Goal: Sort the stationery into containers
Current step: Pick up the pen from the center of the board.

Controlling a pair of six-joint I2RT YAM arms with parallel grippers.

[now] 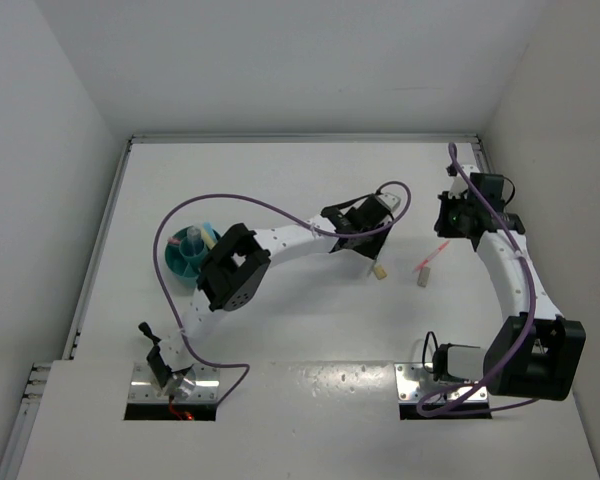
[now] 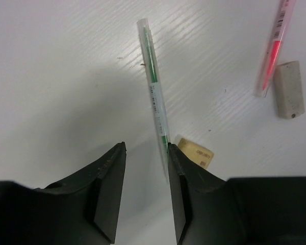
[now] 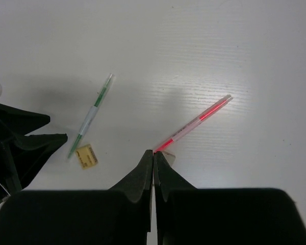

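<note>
Landmark: a small yellow block [image 2: 196, 153], flat on the white table [image 2: 61, 66].
Green pen: the clear-barrelled green pen [image 2: 154, 87] has its near end just beside the yellow block, and its barrel runs away from it.
Pink pen: the pink pen [image 3: 194, 124] lies beyond the yellow block, on the side away from the green pen. A grey eraser [image 2: 288, 89] sits just beside its tip.
Teal holder: the teal holder [image 1: 177, 268] is well apart from the yellow block, with a few coloured pieces showing inside.
Left gripper: the left gripper [image 2: 146, 147] hangs just beside the block with its jaws about half parted and nothing held. The green pen's near end touches the inner edge of one finger instead of lying mid-gap.
Right gripper: the right gripper [image 3: 153, 152] has its jaws pressed together, tips high above the table, clear of the pink pen. Nothing shows between them.
Step in hand: picking up loose pens, most likely the green one first.
Next move: probably a small sideways shift to centre the barrel, then lower and close. A thin round pen may roll away.
</note>
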